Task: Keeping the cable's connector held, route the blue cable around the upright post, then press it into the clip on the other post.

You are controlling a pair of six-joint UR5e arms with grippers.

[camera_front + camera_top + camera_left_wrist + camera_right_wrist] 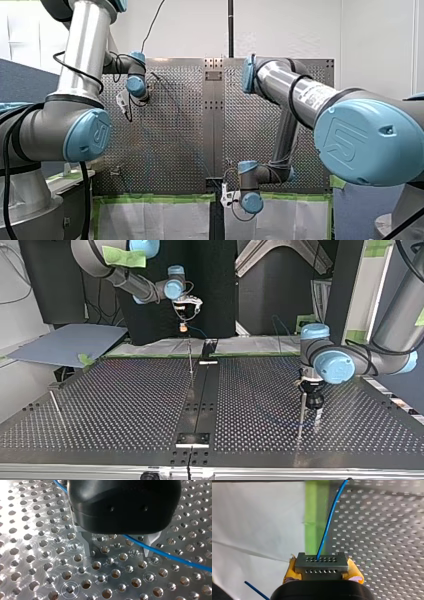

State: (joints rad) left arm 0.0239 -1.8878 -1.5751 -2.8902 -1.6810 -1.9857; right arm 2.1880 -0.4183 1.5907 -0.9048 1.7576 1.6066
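In the right wrist view my right gripper (pixel 322 576) is shut, its yellow pads (pixel 355 573) clamped on the grey metal connector (pixel 321 566). The blue cable (pixel 329 525) leaves the connector's top and runs ahead. In the top view this gripper (pixel 184 324) hangs above the table's far edge, over a thin upright post (pixel 190 360). My left gripper (pixel 118 553) is open and low over the perforated plate. The blue cable (pixel 175 558) passes loosely between its metal fingers (pixel 85 545). In the top view it (pixel 314 416) stands right beside another upright post (pixel 301 415).
A third thin post (pixel 55 402) stands at the top view's left. A dark centre strip (pixel 200 400) with a bracket (pixel 192 439) runs down the perforated table (pixel 125 405). Green tape and white sheeting (pixel 150 215) line the table's arm-side edge.
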